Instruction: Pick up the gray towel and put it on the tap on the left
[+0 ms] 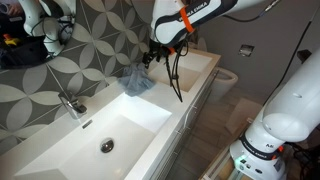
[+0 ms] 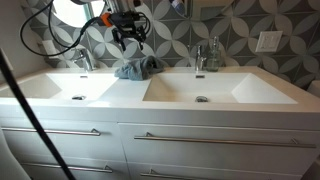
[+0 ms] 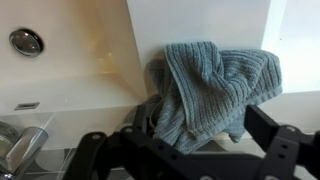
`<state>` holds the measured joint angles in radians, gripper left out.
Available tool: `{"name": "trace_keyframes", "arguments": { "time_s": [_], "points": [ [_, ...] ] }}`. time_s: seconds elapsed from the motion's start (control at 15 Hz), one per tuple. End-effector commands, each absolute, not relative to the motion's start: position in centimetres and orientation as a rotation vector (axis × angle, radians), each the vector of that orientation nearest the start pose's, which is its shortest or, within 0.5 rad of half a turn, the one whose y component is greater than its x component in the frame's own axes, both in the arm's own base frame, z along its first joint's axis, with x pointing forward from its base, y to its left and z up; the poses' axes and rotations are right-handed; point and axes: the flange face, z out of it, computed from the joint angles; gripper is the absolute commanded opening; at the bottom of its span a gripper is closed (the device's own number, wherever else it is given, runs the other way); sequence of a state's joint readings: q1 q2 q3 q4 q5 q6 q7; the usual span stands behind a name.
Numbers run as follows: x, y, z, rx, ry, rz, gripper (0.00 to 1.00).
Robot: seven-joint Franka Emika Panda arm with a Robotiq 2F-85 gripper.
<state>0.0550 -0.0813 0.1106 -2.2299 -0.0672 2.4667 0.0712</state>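
- Two white basins are set side by side in one vanity top (image 2: 130,90), as shown in both exterior views, with a strip of bare top left between them.
- The gray towel (image 2: 135,68) is seen crumpled in a heap on that strip. It is pushed toward the back, near the patterned tile wall (image 2: 240,20).
- A chrome tap (image 2: 85,60) is mounted behind the basin at the picture's left in that exterior view. A second chrome tap (image 2: 200,57) is mounted behind the other basin.
- The towel is placed between the two taps and is touched by neither; it has not yet been hung on one.
- The gripper (image 2: 128,40) is held just above the towel with its tips pointed down. The jaws are spread wide and nothing is clasped in them.
- In the wrist view the black fingers (image 3: 275,140) are seen on either side of the ribbed cloth, with the heap lying in the gap between them.
- A round basin drain (image 3: 27,42) is caught at the upper corner of the wrist view, and part of a tap at the lower corner.
- The white arm (image 1: 285,100) is seen rising in front of the vanity and arching over the top.
- A wall outlet (image 2: 267,41) is fixed to the tiles, and long drawer handles (image 2: 215,137) are fitted below the top.
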Motion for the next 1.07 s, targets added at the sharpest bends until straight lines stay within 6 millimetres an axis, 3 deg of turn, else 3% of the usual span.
{"name": "trace_keyframes", "arguments": {
  "time_s": [0.0, 0.53, 0.6, 0.67, 1.0],
  "points": [
    [56.1, 10.2, 42.3, -3.113, -0.203, -0.554, 1.00],
    [60.8, 11.2, 38.2, -3.136, -0.161, -0.551, 1.00],
    [61.3, 11.3, 37.7, -3.144, -0.160, -0.541, 0.84],
    [61.7, 11.4, 37.2, -3.149, -0.156, -0.539, 0.74],
    [63.2, 12.1, 34.8, -3.197, -0.151, -0.497, 0.38]
  ]
}}
